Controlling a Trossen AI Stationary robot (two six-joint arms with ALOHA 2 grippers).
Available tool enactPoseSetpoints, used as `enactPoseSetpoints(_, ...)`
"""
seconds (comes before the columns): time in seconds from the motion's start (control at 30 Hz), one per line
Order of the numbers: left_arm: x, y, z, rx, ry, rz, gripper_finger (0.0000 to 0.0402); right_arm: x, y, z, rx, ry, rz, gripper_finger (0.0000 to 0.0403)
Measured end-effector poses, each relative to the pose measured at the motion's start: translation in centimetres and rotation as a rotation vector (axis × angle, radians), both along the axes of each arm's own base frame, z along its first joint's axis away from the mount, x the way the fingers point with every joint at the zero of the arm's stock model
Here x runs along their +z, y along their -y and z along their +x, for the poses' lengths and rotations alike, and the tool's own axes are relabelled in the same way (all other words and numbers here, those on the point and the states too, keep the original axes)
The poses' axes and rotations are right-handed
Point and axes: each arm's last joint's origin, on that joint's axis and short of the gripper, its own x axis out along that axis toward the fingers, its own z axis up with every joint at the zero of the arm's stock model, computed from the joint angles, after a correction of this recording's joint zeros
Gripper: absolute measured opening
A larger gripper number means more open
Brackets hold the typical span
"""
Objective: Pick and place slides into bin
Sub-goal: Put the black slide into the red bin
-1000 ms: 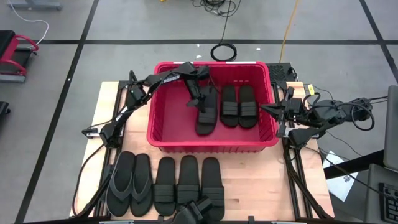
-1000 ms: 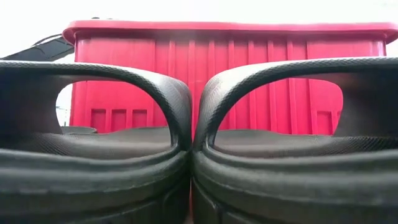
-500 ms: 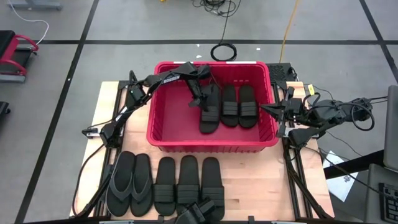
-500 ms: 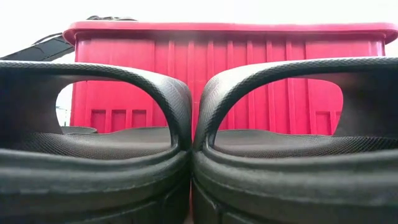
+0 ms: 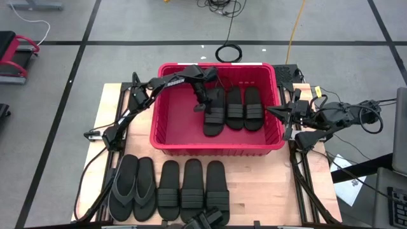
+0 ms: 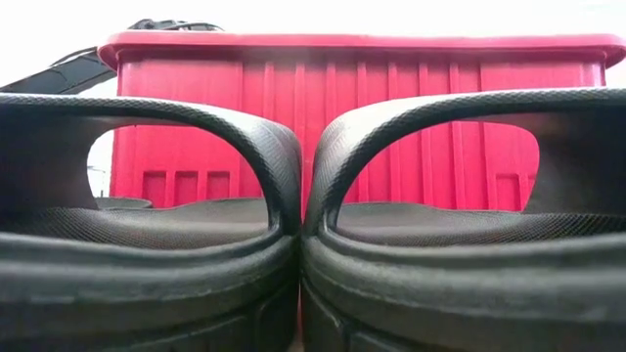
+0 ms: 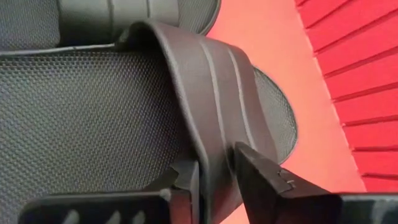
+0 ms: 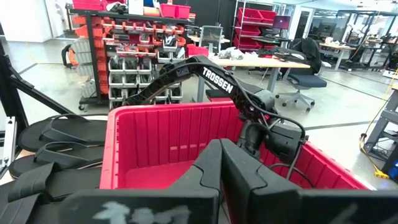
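Fingers of the left gripper (image 7: 214,177) now stand a little apart on either side of the ribbed strap of the third slide (image 5: 214,114), where a second ago they were clamped shut on it; the slide has come down flat on the floor of the bin (image 5: 166,130), just beside the two slides (image 5: 244,108) already lying beyond it. That looks like a release, three in. Farther off, the right gripper (image 5: 272,112) waits shut above the bin wall. Five slides (image 5: 168,189) remain on the worktop (image 5: 267,184).
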Motion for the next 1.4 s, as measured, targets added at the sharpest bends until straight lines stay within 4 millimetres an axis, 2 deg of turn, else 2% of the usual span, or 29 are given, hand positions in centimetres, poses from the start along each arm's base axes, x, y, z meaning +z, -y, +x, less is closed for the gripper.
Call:
enactPoseSetpoints(0.37, 1.1, 0.5, 0.4, 0.052, -0.059, 0.064, 0.013, 0.1, 0.0, 0.0, 0.005, 0.015, 0.006, 0.0)
enactPoseSetpoints(0.57, 4.9, 1.1, -0.1, 0.055, -0.02, 0.226, 0.0154, 0.2, 0.0, 0.0, 0.008, 0.018, 0.008, 0.0)
enactPoseSetpoints(0.73, 8.5, 2.0, -0.8, 0.078, 0.041, 0.275, 0.0165, 0.2, 0.0, 0.0, 0.008, 0.018, 0.008, 0.0)
enactPoseSetpoints(0.87, 12.5, 3.5, -1.9, 0.113, 0.109, 0.281, 0.0165, 0.2, 0.0, 0.0, 0.008, 0.018, 0.008, 0.0)
enactPoseSetpoints(0.97, 17.0, 6.0, -3.4, 0.1, 0.209, 0.315, 0.015, 0.2, 0.0, 0.0, 0.008, 0.018, 0.008, 0.0)
enactPoseSetpoints(1.13, 26.5, 11.9, -8.0, 0.026, 0.529, 0.415, 0.0071, 0.2, 0.0, 0.0, 0.014, 0.009, -0.021, 0.0)
enactPoseSetpoints(1.23, 31.2, 15.5, -11.3, -0.027, 0.745, 0.348, 0.0014, 0.2, -0.1, 0.0, 0.027, 0.003, -0.035, 0.0)
enactPoseSetpoints(1.3, 33.3, 17.5, -13.1, -0.035, 0.826, 0.253, 0.0009, 0.2, -0.2, 0.1, 0.061, -0.003, -0.051, 0.0)
enactPoseSetpoints(1.4, 34.3, 20.0, -14.9, 0.02, 0.781, 0.193, 0.0004, 0.1, -0.3, 0.1, 0.1, -0.012, -0.074, 0.0)
